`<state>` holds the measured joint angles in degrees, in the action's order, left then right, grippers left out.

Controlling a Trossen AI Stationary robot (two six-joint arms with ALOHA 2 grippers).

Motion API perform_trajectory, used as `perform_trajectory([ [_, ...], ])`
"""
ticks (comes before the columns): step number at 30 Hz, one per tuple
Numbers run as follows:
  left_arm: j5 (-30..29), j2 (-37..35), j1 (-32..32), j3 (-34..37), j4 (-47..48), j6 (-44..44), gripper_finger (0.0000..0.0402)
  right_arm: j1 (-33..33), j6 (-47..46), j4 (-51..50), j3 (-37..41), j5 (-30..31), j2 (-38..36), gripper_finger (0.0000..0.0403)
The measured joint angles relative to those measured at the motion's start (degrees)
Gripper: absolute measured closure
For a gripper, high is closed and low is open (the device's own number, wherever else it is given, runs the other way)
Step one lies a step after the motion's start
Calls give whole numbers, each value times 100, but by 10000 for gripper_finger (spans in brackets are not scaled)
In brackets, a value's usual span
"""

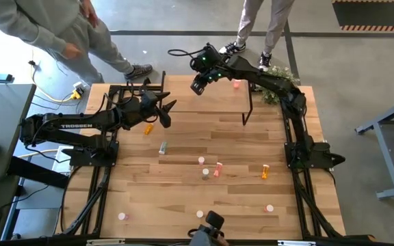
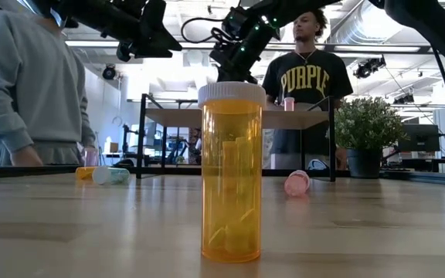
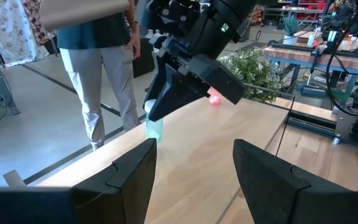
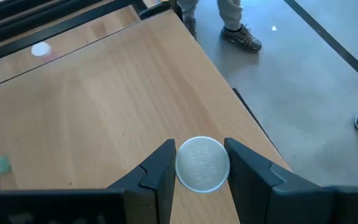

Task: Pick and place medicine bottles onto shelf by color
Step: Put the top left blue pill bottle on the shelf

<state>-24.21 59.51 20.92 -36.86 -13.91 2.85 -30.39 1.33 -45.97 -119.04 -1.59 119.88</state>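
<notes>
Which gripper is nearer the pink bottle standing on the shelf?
Right. The right gripper hovers over the shelf near the pink bottle; the left gripper hangs off the shelf's opposite end.

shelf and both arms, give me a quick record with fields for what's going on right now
shelf: light wood board on black legs, at the table's far side
on shelf: one pink bottle, upright
right gripper: over the shelf, shut on a pale green bottle, white cap facing its wrist camera
left gripper: open, empty, raised left of the shelf
table: orange bottle upright near the low camera, others scattered
</notes>
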Motion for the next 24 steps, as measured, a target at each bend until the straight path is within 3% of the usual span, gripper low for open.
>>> perform_trajectory([
  [24, 0, 0, 0, 0, 1, 0, 200, 0, 5, -14, -2, 5, 94, 288],
])
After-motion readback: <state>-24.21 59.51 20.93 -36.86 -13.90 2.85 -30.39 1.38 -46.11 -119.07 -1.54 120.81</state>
